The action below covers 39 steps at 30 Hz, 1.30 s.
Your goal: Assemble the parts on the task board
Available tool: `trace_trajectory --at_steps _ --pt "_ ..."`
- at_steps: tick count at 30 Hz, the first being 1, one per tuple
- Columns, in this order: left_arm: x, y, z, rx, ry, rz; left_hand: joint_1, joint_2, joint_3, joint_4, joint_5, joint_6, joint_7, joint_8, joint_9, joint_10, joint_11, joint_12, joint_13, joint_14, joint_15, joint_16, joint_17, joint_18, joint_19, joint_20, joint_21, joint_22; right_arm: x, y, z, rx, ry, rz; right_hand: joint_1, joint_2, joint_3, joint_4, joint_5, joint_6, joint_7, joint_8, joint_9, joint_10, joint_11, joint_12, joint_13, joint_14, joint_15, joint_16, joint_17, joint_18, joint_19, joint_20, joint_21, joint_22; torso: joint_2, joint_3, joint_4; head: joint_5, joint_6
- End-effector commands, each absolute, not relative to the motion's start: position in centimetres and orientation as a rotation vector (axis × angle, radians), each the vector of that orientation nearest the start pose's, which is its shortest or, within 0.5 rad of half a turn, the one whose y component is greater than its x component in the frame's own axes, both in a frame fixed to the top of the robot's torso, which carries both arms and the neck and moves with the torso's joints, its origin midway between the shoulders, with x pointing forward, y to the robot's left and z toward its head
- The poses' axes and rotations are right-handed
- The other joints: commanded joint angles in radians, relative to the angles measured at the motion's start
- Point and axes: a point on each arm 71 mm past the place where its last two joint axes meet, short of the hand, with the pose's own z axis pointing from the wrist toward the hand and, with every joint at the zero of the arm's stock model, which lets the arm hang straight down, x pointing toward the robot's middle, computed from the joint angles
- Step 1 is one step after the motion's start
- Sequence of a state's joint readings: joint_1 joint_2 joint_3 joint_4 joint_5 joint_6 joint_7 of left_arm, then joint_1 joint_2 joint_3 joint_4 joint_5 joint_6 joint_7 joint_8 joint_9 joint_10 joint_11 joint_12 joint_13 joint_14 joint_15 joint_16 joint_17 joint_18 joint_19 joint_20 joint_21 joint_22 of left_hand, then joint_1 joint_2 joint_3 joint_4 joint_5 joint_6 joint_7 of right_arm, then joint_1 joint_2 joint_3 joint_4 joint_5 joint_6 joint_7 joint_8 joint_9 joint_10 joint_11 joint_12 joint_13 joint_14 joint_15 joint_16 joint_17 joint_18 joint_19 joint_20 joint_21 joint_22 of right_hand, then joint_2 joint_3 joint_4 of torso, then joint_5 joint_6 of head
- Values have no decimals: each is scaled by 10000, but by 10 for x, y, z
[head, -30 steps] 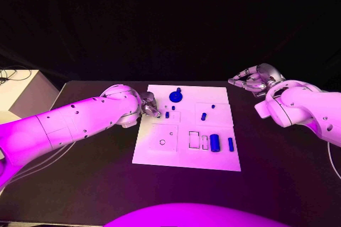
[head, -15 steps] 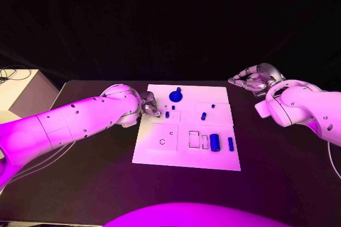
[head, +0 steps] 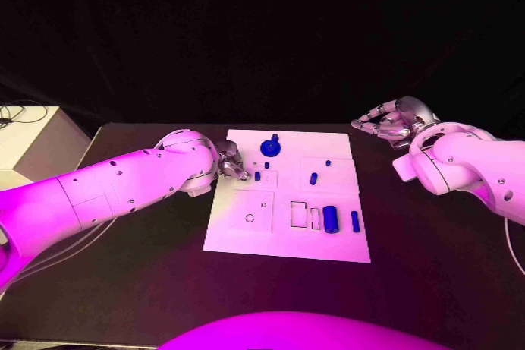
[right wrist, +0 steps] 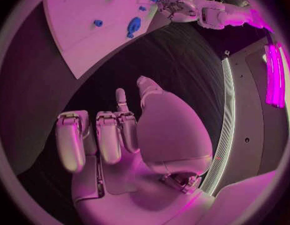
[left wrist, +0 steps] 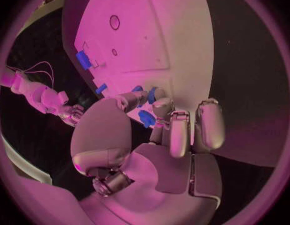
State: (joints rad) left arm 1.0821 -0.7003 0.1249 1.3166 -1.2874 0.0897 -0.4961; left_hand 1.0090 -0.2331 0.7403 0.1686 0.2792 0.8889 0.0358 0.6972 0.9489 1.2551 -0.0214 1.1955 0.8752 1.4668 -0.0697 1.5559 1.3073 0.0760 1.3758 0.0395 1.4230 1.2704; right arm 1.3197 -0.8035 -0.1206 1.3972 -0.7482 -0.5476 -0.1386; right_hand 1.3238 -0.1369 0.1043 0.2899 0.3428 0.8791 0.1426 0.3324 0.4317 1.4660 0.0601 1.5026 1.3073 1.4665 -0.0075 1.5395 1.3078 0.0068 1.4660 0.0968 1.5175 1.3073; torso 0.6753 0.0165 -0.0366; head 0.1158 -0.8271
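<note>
White board sits mid-table with blue parts scattered on it. I see my left hand at its left edge, fingers pinching a small blue piece; my right hand hovers off the far right corner, fingers curled, holding nothing

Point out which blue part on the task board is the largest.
The thick blue cylinder at the near right of the task board; the others are smaller.

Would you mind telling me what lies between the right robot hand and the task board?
Only bare black table: in the head view, the right robot hand sits off the task board, nothing between.
</note>
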Motion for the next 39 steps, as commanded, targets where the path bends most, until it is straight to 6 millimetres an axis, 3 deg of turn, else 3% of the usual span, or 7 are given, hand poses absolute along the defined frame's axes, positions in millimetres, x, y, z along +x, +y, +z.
trace_trajectory --at_steps 1,39 --pt "508 204 -249 -1705 22363 -3392 -76 -13 -129 51 -29 -12 87 -63 -21 -30 -20 27 0 973 -67 50 2449 -66 33 -34 -36 9 526 -242 -164 6352 15965 7407 -65 6 80 7 34 -84 3 44 8 154 21 -28 1750 811 -44 -59 1606 79 801 -57 -41 2230 5 4 -3 1 6" --pt "510 215 -248 -1683 22204 -2918 -19 -121 -1297 617 15 -5 122 -99 -163 -119 13 13 -53 963 -40 36 2423 -58 14 -12 -79 -18 526 -244 -164 6377 15912 7376 -90 -4 92 11 60 -90 5 40 26 145 23 -35 1741 810 -43 -62 1598 84 794 -58 -59 2218 5 -11 6 -33 0"
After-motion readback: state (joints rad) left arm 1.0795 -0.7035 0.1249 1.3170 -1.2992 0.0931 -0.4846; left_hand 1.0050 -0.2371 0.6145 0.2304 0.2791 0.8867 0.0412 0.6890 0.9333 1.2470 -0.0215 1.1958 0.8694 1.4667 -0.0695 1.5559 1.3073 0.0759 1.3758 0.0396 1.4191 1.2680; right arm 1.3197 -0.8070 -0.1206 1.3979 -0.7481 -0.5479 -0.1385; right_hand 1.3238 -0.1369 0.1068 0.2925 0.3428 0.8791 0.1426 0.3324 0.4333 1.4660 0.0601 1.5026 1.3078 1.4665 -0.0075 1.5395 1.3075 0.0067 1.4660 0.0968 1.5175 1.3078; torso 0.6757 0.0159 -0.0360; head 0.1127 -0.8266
